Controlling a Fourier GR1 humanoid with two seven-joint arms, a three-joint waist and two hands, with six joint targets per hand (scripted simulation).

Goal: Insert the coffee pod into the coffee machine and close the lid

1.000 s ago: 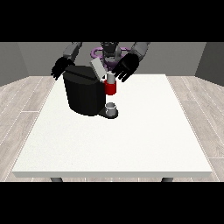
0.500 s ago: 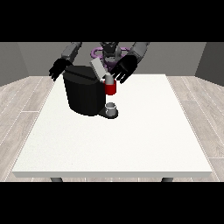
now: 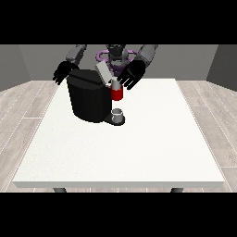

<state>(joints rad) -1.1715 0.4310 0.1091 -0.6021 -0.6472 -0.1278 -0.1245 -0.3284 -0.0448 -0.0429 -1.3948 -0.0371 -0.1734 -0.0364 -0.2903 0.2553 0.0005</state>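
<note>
At table's (image 3: 139, 152) far edge: coffee machine (image 3: 90, 99); both hands' (image 3: 131, 75) fingers spread, released.

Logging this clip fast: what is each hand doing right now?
Hand at the view's right: open, fingers spread, above a red thing at the machine.
Hand at the view's left: open, holding nothing, behind the machine.

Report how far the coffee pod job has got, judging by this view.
Done: nothing plainly finished; the pod itself does not show clearly. In hand: the hand at the view's right hovers by the red thing at the machine, beside the coffee machine; the hand at the view's left waits behind it. Left: the lid stands raised and tilted, so closing it remains.
</note>
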